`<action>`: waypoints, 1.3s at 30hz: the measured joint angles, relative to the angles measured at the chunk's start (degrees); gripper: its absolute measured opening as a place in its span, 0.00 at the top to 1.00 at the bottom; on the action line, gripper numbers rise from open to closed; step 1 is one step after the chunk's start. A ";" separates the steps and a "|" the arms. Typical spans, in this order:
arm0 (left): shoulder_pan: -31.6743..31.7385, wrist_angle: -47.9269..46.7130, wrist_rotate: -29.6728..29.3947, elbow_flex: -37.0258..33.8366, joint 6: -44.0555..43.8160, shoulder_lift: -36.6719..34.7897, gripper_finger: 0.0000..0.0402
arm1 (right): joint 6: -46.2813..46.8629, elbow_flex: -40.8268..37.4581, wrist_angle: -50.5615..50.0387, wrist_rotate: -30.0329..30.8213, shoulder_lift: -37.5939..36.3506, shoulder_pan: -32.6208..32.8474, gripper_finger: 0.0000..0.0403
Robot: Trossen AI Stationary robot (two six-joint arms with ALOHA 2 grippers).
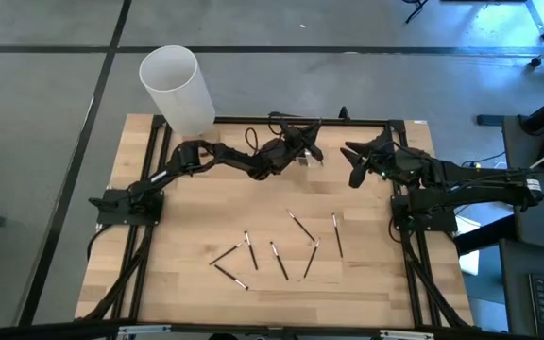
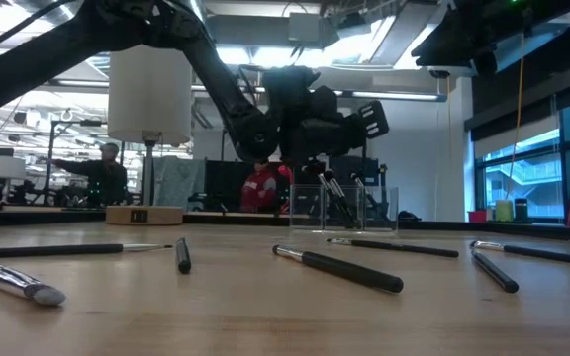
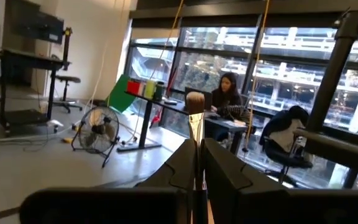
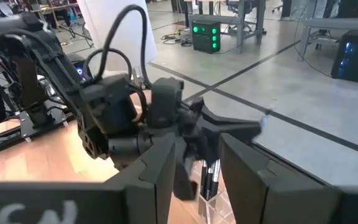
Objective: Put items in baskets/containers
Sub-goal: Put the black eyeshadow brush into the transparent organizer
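Note:
Several black-handled makeup brushes (image 1: 300, 227) lie flat on the wooden table's near half, also seen as the brushes (image 2: 339, 267) in the low view. The clear organizer (image 1: 307, 159) stands at the far middle, and a few brushes (image 2: 336, 198) lean inside the organizer (image 2: 364, 210). My left gripper (image 1: 308, 146) hovers just above it, shut on one brush with a brownish head (image 3: 195, 102). My right gripper (image 1: 355, 162) waits open to the organizer's right, its fingers (image 4: 160, 168) facing the left gripper (image 4: 166, 118) and the organizer (image 4: 211, 180). My left gripper (image 3: 199, 146) pinches one brush between its two fingers on the ferrule (image 3: 196, 132). The brownish head stands out free past the fingertips. The brush is lifted clear of the table. The rest of its handle is hidden behind the fingers.
A tall white cylinder (image 1: 173, 90) stands at the table's far left corner, also seen as the cylinder (image 2: 149, 94) in the low view. Black frame rails (image 1: 414, 246) run along both sides. People (image 2: 107, 173) are in the room beyond; one person (image 3: 227, 93) sits at a desk.

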 joint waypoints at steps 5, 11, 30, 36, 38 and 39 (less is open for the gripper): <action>-0.89 -1.76 3.02 5.04 2.61 3.79 0.94 | -0.04 0.00 -0.06 -0.09 -0.01 0.00 0.69; -1.67 -1.24 0.66 6.66 6.54 4.55 0.94 | -0.11 0.00 -1.39 -0.11 0.00 0.00 0.69; -2.72 -6.69 -6.47 6.60 7.06 4.60 0.91 | -0.13 0.00 -1.82 -0.15 0.00 0.00 0.69; -3.33 -6.75 -8.97 6.60 9.54 4.60 0.79 | -0.04 0.00 -2.44 -0.17 -0.02 0.00 0.69; -3.44 -6.69 -9.70 6.60 9.72 4.60 0.75 | -0.04 0.00 -2.46 -0.15 0.00 0.00 0.69; -3.50 -6.71 -10.26 6.60 9.74 4.60 0.73 | -0.04 0.00 -2.48 -0.17 0.00 0.00 0.69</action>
